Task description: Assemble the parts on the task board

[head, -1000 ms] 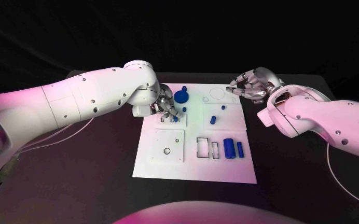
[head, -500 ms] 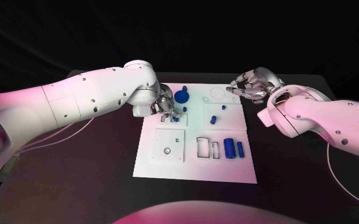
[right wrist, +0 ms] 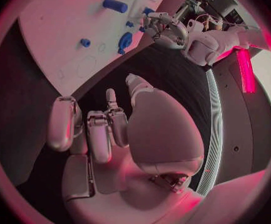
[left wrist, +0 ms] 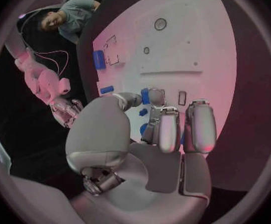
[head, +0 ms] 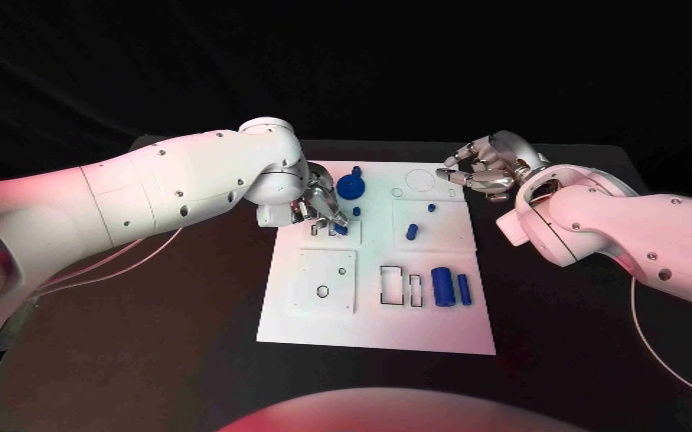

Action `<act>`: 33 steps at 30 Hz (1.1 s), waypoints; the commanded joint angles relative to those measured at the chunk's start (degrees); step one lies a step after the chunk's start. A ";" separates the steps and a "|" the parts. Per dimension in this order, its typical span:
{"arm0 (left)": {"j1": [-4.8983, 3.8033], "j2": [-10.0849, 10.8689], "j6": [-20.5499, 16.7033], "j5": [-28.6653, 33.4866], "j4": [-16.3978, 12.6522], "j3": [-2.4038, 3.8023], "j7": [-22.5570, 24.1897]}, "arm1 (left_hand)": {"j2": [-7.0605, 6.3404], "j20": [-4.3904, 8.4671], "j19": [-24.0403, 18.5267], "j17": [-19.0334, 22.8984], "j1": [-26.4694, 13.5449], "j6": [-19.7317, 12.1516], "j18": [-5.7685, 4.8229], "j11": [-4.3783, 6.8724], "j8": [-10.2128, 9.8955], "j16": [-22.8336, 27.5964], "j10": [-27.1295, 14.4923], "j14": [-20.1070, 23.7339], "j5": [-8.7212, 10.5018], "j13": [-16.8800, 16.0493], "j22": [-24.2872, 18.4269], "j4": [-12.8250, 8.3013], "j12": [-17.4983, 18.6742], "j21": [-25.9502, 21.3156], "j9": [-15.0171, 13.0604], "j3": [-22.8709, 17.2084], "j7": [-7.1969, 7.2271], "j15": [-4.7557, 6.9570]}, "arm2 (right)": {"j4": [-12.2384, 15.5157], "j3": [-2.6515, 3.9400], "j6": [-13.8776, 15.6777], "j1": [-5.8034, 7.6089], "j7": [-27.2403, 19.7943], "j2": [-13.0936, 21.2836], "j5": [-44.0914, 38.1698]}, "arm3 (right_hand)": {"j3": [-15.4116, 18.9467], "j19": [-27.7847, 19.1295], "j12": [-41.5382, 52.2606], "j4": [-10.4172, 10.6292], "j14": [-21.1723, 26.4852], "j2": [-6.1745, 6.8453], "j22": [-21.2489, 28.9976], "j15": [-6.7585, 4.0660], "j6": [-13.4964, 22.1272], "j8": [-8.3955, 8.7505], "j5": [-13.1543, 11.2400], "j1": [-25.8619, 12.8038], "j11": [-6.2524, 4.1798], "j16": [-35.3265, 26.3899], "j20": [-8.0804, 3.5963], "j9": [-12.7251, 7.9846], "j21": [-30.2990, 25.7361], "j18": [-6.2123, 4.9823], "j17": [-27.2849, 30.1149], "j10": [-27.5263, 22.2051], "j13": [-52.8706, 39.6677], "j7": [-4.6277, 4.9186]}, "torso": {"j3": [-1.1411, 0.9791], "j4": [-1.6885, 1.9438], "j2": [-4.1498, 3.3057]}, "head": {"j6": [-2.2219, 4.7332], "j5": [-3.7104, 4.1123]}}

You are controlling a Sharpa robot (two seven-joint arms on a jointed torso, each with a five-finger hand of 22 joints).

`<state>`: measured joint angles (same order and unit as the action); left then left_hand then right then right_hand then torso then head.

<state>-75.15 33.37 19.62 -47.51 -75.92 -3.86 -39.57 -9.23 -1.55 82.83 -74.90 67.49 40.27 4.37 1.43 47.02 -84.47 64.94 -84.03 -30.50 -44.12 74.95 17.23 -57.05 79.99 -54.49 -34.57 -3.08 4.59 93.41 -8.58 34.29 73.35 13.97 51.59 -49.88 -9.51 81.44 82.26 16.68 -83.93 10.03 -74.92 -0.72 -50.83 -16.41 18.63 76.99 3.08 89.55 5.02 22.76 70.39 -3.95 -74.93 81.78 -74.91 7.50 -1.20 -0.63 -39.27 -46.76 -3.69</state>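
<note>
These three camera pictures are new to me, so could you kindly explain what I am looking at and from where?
You are looking at a robot with two white arms, each ending in a silver robot hand. The head view looks down from the robot's head onto a black table. In its middle lies a white task board with cut-out slots and small blue parts: two blue cylinders lying side by side, a small blue peg, and a round blue part near the far edge.

The left robot hand is down over the board's far left corner, its fingers close around a small blue piece; whether it grips it cannot be told. The right robot hand hovers beyond the board's far right corner, fingers curled, holding nothing.

The two round pictures come from cameras at each wrist, looking past that hand's own fingers.
</note>
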 commanded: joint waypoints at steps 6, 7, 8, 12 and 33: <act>0.01 0.69 -2.81 2.19 -0.39 0.03 0.80 | -0.31 0.07 0.73 -10.36 -1.74 0.23 -1.33 0.12 0.86 -0.47 1.00 -4.73 -1.50 -0.73 3.59 -8.11 -0.98 0.86 -0.20 -7.06 0.46 0.33 | -0.03 0.00 -0.86 -0.08 0.01 -0.06 -0.45 | -0.41 -0.31 -0.15 -0.05 -5.61 0.19 -2.55 -0.42 0.13 -0.21 0.29 -0.56 -0.21 -0.23 -0.09 0.05 -0.30 -0.72 -13.19 -0.14 -4.47 -0.05 | 0.00 0.00 0.01 | 0.10 -0.10; 0.02 0.85 -3.19 2.22 -0.47 0.02 0.88 | -0.35 0.08 0.75 -10.40 -1.80 0.30 -1.34 0.15 0.94 -0.51 1.11 -4.75 -1.56 -0.79 3.65 -8.38 -1.05 0.89 -0.23 -7.19 0.49 0.36 | -0.03 0.00 -0.86 -0.09 0.00 -0.06 -0.44 | -0.41 -0.31 -0.15 -0.05 -5.61 0.19 -2.55 -0.42 0.13 -0.21 0.29 -0.56 -0.21 -0.23 -0.09 0.05 -0.30 -0.72 -13.19 -0.14 -4.47 -0.05 | 0.01 0.01 0.01 | 0.12 -0.13; 0.02 1.02 -3.62 2.23 -0.58 0.02 0.98 | -0.47 0.11 0.85 -10.43 -1.89 0.39 -1.39 0.20 1.07 -0.55 1.31 -4.76 -1.64 -0.96 3.86 -8.87 -1.21 1.04 -0.28 -7.41 0.53 0.39 | -0.04 0.00 -0.86 -0.09 0.00 -0.05 -0.43 | -0.41 -0.31 -0.15 -0.05 -5.61 0.19 -2.55 -0.42 0.13 -0.21 0.29 -0.56 -0.21 -0.23 -0.09 0.05 -0.30 -0.72 -13.19 -0.14 -4.47 -0.05 | -0.01 0.05 0.01 | 0.10 -0.13; 0.09 1.79 -5.42 1.70 -1.18 -0.01 1.56 | -0.88 0.22 1.04 -10.54 -1.92 0.71 -1.48 0.33 1.47 -0.66 2.01 -4.81 -2.11 -1.39 4.29 -10.58 -1.63 1.32 -0.43 -8.14 0.60 0.50 | -0.06 0.00 -0.84 -0.11 -0.02 0.00 -0.41 | -0.45 -0.30 -0.12 -0.06 -5.61 0.15 -2.54 -0.43 0.12 -0.25 0.30 -0.68 -0.23 -0.24 -0.10 0.10 -0.32 -0.72 -13.17 -0.10 -4.51 -0.07 | 0.02 0.10 0.01 | 0.10 -0.16; 1.96 6.06 -13.32 -6.20 -6.83 -0.22 5.21 | -1.49 0.34 1.48 -10.95 -1.49 2.74 -1.70 0.43 1.89 -1.14 4.73 -4.96 -3.58 -3.32 5.39 -13.76 -3.27 2.08 -0.13 -10.08 0.45 0.60 | -0.05 0.00 -0.63 -0.24 -0.18 0.30 -0.39 | -0.59 -0.34 -0.16 0.01 -5.58 -0.12 -2.45 -0.45 0.13 -0.35 0.50 -1.19 -0.24 -0.28 -0.13 0.23 -0.52 -0.76 -13.06 -0.13 -4.45 -0.09 | 0.01 0.10 0.10 | 0.10 -0.22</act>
<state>-73.31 39.41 8.68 -50.39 -82.31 -4.10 -36.20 -10.61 -1.14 83.65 -74.90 65.75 42.64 3.47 1.85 48.70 -85.80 69.24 -83.83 -33.81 -47.40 74.93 13.82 -60.07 81.87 -54.65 -34.61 -2.58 4.80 93.34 -8.58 34.23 73.17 13.96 51.88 -49.84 -9.84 81.44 82.26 16.68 -83.93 9.80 -74.90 -0.72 -50.83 -16.40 18.85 76.31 3.08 89.55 5.02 22.94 70.16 -3.95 -74.92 81.78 -74.90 7.50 -1.17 -0.54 -39.17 -46.68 -3.94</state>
